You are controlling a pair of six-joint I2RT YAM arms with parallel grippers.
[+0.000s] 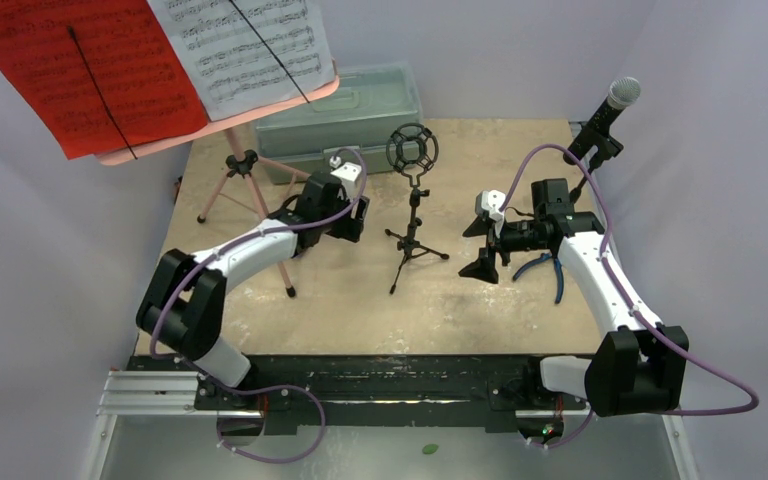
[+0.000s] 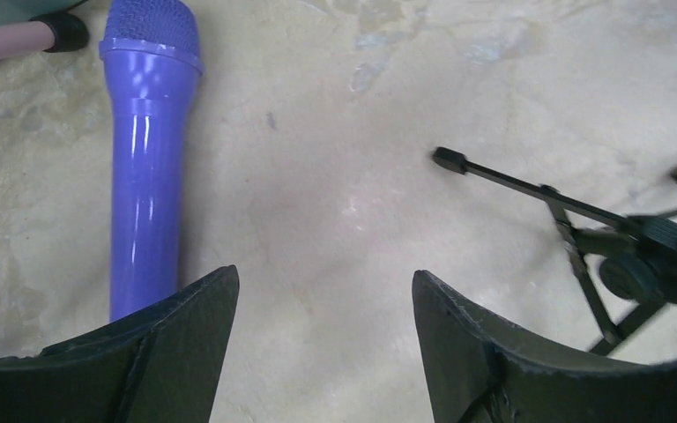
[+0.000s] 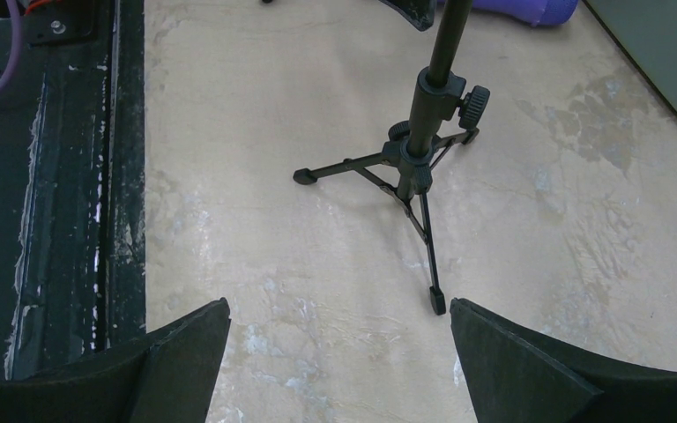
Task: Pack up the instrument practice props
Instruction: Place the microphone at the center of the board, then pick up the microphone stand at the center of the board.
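A black metal base rail (image 1: pixel 380 385) runs along the near edge and carries both arms. Beyond it lies a beige, mottled table board (image 1: pixel 360 320), scuffed with pale stains and closed in by plain pale-lilac walls (image 1: pixel 730 150).

The left gripper (image 2: pixel 324 282) hangs low over the board, its matte black fingers spread with nothing between them. Just to its left the glossy purple plastic microphone (image 2: pixel 148 159) lies flat, mesh head pointing away. Its tail is hidden behind the left finger, and in the overhead view the arm covers it.

The right gripper (image 3: pixel 339 308) also holds its fingers wide apart and empty. It faces the small black tripod mic stand (image 1: pixel 413 215), which stands upright mid-table between the two grippers and carries a round black shock mount (image 1: pixel 412 148). The blue-handled pliers (image 1: pixel 558 282) lie beside the right arm, partly hidden by it.

Farther back, the pink metal tripod (image 1: pixel 220 190) stands at the left rear. Its pink tray (image 1: pixel 160 150) holds a red sheet-music page (image 1: pixel 90 70) and a white sheet-music page (image 1: pixel 250 45), both cut off at the top edge of the view. The tray's surface cannot be made out.

The translucent grey-green plastic case (image 1: pixel 360 105) sits against the back wall, just behind the tripod. In the right rear corner the black silver-headed microphone (image 1: pixel 612 105) tilts upward in a clip. The foot of its support is hidden behind the right arm.
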